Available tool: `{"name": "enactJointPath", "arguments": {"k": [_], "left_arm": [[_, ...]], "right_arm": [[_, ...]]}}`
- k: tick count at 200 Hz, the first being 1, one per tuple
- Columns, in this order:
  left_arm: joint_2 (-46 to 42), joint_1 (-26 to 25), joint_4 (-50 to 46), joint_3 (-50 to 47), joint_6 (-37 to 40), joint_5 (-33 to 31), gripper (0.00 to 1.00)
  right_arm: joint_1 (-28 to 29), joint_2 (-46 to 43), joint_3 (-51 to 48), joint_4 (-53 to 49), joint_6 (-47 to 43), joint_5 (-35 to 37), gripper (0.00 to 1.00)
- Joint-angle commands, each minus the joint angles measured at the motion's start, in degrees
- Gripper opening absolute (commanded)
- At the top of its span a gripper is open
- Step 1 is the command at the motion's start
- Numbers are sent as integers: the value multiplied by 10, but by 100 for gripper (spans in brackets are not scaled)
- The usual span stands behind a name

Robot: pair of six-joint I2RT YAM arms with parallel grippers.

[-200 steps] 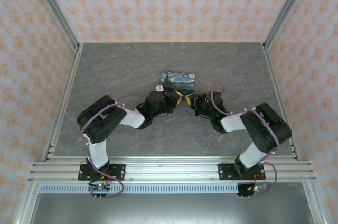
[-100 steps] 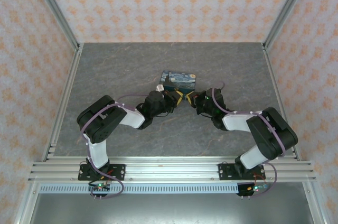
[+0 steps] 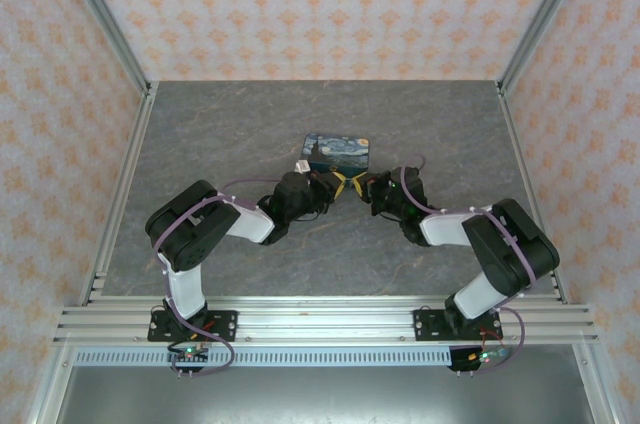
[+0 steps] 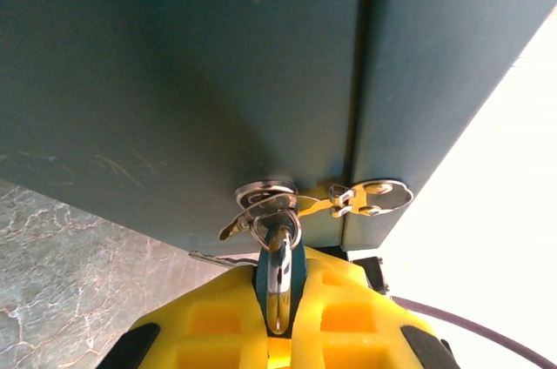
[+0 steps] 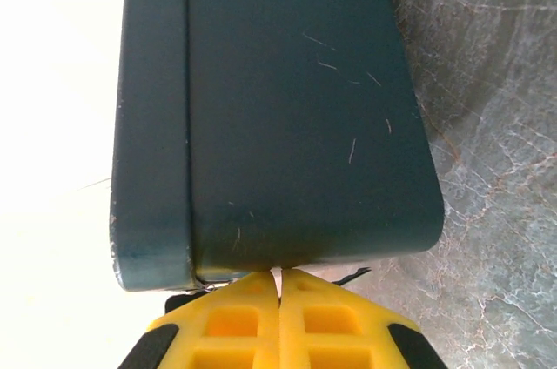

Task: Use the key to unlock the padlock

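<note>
— Since the left claw (image 4: 279, 299) is clamped on the padlock (image 4: 278, 256), what should the right one do?

— Come in gently. The padlock hangs by its silver loop from the ring (image 4: 264, 193) on the front of the box (image 3: 337, 151), on the side of the box nearest the arms, low over the table (image 3: 230, 124). The left claw's yellow fingers pinch its dark body from both sides, so I judge it is steadied for the key.

— And the right claw (image 5: 280, 295)?

— Its fingers are pressed together, just at the box's edge. Whether the key sits between them I cannot tell. In the left wrist view a thin silvery sliver (image 4: 218, 258) pokes out beside the left finger. That may be the key, but it is too small to say.

— So how to do this step well?

— Line the blade up with the keyhole before pushing. Hold the lock body firm and untwisted, then turn without dragging the box along. The risk I see is the two claws crowding each other, since they stand very near.

— And the count?

— One box, one padlock, one hasp plate (image 4: 365, 198), one ring. Two arms, two claws, two yellow fingers apiece. As for a key, none I can count for sure.
</note>
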Motion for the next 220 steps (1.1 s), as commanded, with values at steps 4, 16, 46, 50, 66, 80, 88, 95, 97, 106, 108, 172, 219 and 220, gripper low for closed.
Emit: {"name": "enactJointPath", "arguments": {"k": [4, 16, 46, 50, 66, 80, 88, 95, 97, 106, 108, 172, 219, 220], "left_arm": [[-16, -41, 51, 0, 29, 110, 0], [-18, -41, 51, -1, 29, 105, 0], [-11, -41, 59, 2, 22, 97, 0], [-10, -41, 60, 3, 20, 97, 0], [-4, -41, 66, 6, 14, 94, 0], [-1, -41, 67, 8, 12, 93, 0], [1, -41, 66, 10, 12, 94, 0], [2, -42, 64, 10, 11, 92, 0], [2, -41, 64, 10, 11, 92, 0], [2, -42, 64, 10, 11, 90, 0], [3, -42, 64, 10, 11, 90, 0], [2, -42, 59, 7, 8, 80, 0], [7, -42, 69, 5, -2, 72, 0], [7, -42, 69, 5, -2, 72, 0]], "right_arm": [[7, 12, 23, 37, 28, -26, 0], [9, 7, 20, 35, 32, -26, 0], [25, -18, 17, 15, 31, -20, 0], [28, -21, 15, 14, 32, -19, 0], [35, -28, 11, 14, 33, -15, 0], [39, -32, 6, 17, 36, -10, 0], [39, -34, 4, 19, 38, -9, 0], [39, -36, 2, 20, 39, -9, 0], [40, -37, 1, 20, 39, -8, 0], [41, -39, -1, 20, 41, -9, 0], [42, -39, -1, 20, 41, -9, 0], [47, -56, -16, 16, 50, 1, 0], [61, -54, -12, 16, 57, 4, 0], [62, -54, -12, 16, 58, 4, 0]]}}
